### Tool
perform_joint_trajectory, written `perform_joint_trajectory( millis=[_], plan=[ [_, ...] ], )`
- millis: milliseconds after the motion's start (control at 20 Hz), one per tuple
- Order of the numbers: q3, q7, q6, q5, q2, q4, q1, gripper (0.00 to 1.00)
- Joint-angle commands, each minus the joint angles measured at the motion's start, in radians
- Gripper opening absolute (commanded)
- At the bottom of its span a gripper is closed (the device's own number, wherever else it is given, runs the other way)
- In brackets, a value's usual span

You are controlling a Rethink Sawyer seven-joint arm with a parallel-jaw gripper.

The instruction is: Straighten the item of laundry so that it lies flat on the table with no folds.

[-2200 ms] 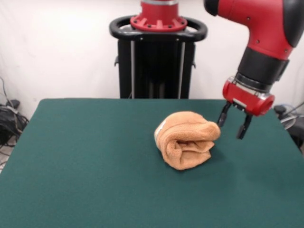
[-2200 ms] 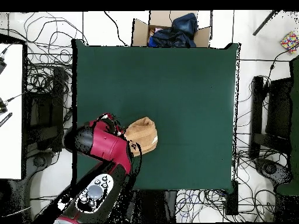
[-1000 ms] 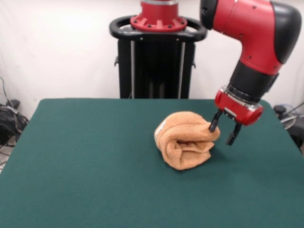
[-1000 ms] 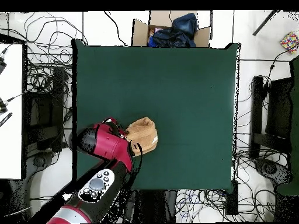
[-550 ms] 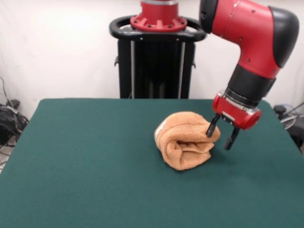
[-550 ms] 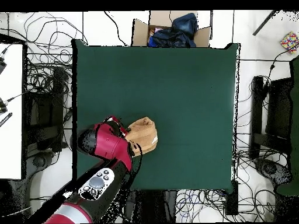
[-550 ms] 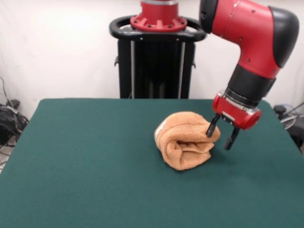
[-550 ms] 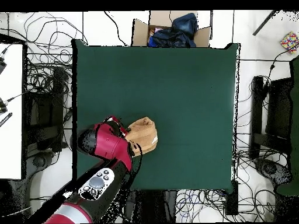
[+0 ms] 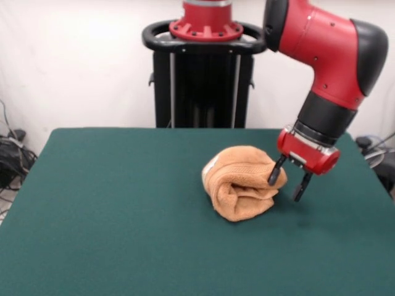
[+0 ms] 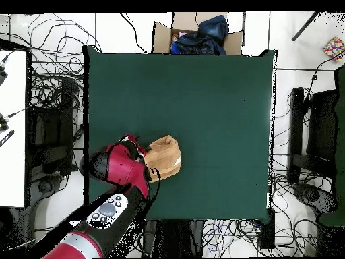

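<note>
Table is showing wide green felt bare on every side of the towel in the front view, with the most room running toward 9 o'clock and 6 o'clock. In the overhead view the towel is lying at about 7 o'clock from the table's middle, nearer the robot's edge and the picture's left edge than the other two.

The jaws are standing apart, pointing down at the towel's 3 o'clock end in the front view. One finger is showing in front of the towel's upper fold at that end; whether it is touching the cloth cannot be told. The other finger is hanging just beside the towel, over bare felt. Nothing is being held between them.

The towel is sitting bunched in a rounded orange-tan roll, with folded layers showing on its near face. A small white patch is showing at its 9 o'clock end in the front view.
</note>
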Motion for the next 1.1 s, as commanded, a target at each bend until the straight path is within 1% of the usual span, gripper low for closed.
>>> perform_joint_trajectory(
  millis=[50, 350, 500, 550, 700, 850, 1100],
  plan=[
    [0.108, 0.242, -0.022, 0.064, 0.030, -0.026, 0.011, 1.00],
    [0.076, 0.200, 0.011, 0.036, 0.036, -0.046, 0.021, 1.00],
    [-0.016, 0.152, 0.056, 0.002, 0.059, -0.091, 0.060, 1.00],
    [-0.028, 0.142, 0.059, -0.006, 0.059, -0.098, 0.063, 1.00],
    [-0.018, 0.136, 0.049, -0.012, 0.052, -0.093, 0.056, 1.00],
    [-0.047, 0.115, 0.037, -0.027, 0.063, -0.108, 0.068, 1.00],
    [-0.010, 0.087, 0.016, -0.060, 0.058, -0.111, 0.039, 1.00]
  ],
)
